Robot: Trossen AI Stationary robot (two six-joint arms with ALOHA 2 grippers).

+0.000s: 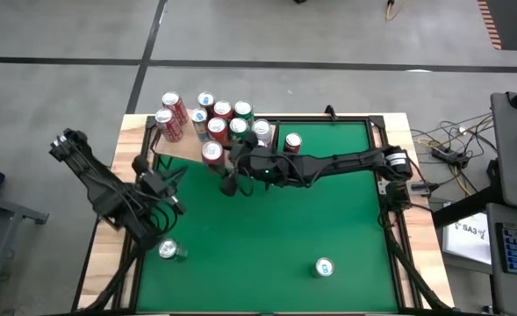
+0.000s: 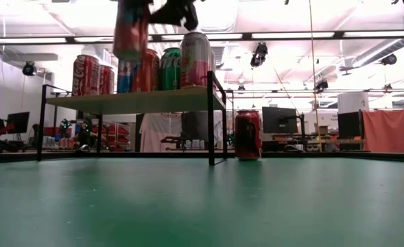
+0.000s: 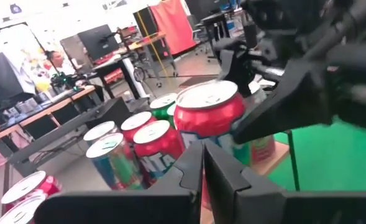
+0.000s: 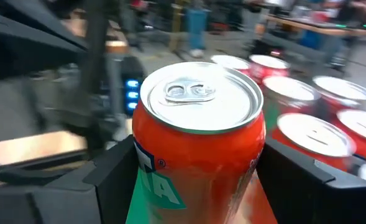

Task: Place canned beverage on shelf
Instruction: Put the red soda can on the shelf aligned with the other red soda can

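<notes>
Green felt covers the table [image 1: 328, 219]. Above the shelf [image 2: 140, 101], the right gripper [image 4: 198, 180] clamps a red can [image 4: 198, 143] upright between its fingers, at the board's front edge beside the cans already standing there. Closed and empty, the left gripper [image 3: 202, 168] waits just beside it.

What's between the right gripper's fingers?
A red can, held upright by the right gripper over the shelf; clearest in the right wrist view.
</notes>
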